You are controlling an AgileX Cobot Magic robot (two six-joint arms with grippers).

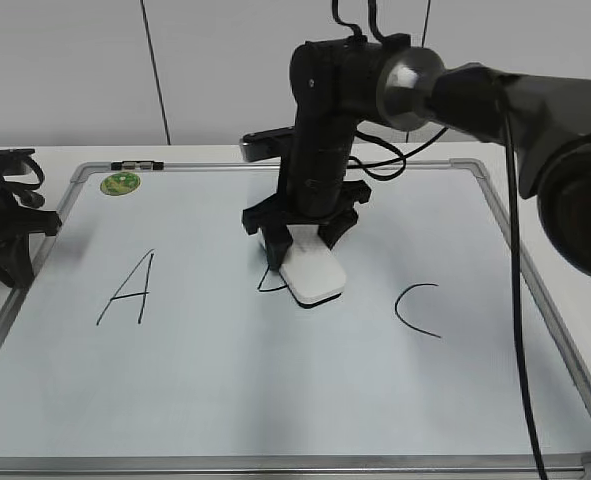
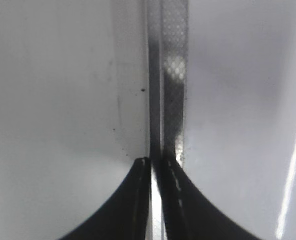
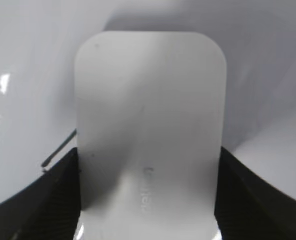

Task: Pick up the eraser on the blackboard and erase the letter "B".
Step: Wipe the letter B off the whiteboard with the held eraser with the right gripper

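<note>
The blackboard (image 1: 225, 400) is a large white board in a silver frame, lying flat. My right gripper (image 1: 300, 247) is shut on the white eraser (image 1: 313, 278), which rests flat on the board's middle. In the right wrist view the eraser (image 3: 150, 115) fills the space between the two jaws (image 3: 148, 200). The letter "B" (image 1: 268, 284) is mostly hidden under the eraser; only a short stroke shows at the eraser's left edge, also in the right wrist view (image 3: 60, 150). My left gripper (image 2: 155, 162) is shut and empty over the board's left frame edge (image 2: 169, 75).
A black "A" (image 1: 130, 290) is on the board's left and a black "C" (image 1: 417, 308) on its right. A round green magnet (image 1: 120, 183) sits at the far left corner. The left arm (image 1: 0, 225) stands off the board's left edge.
</note>
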